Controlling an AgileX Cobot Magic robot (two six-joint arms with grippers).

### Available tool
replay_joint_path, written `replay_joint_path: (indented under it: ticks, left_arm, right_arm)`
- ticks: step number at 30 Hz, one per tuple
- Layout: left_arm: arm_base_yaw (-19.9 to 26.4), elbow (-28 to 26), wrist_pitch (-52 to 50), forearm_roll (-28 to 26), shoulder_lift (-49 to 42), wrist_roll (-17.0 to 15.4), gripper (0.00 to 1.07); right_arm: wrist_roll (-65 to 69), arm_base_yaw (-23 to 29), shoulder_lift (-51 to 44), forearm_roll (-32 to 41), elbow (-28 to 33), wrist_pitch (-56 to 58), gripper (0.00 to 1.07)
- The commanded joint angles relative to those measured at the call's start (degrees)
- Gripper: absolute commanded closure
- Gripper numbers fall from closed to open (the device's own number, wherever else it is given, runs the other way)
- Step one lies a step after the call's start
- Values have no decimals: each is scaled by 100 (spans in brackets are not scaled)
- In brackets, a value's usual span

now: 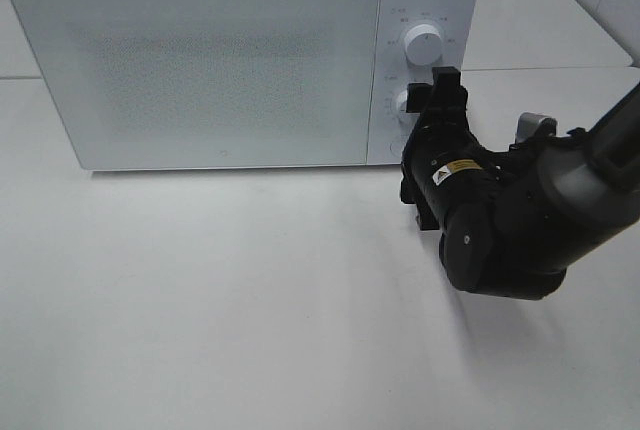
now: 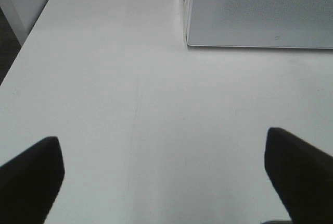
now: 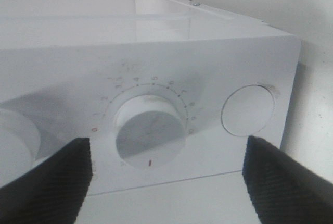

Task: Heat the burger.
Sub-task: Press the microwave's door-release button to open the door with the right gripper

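The burger is out of view; the white microwave (image 1: 200,60) has its door shut and nothing shows through the frosted front. My right gripper (image 1: 440,85) is up against the control panel at the lower knob (image 3: 150,133). In the right wrist view this gripper (image 3: 164,182) is open, its two black fingers standing wide on either side of the knob without touching it. The knob's mark points down, near the start of its numbered scale. My left gripper (image 2: 164,177) is open over bare table, with nothing between its fingers.
An upper knob (image 1: 424,47) sits above the lower one, and a round white button (image 3: 247,110) lies beside it. The microwave's front corner (image 2: 260,10) shows in the left wrist view. White table (image 1: 250,300) spreads in front of the microwave.
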Motion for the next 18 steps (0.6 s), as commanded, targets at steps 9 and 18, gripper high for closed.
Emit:
replay_joint_path:
  ticks: [9, 18]
  left_arm:
    - [0, 6, -23, 17, -40, -6, 6]
    - [0, 6, -23, 17, -40, -6, 6]
  right_arm:
    - [-1369, -23, -963, -1106, 785, 223, 31]
    - [-3358, -264, -1736, -1616, 785, 2217, 31]
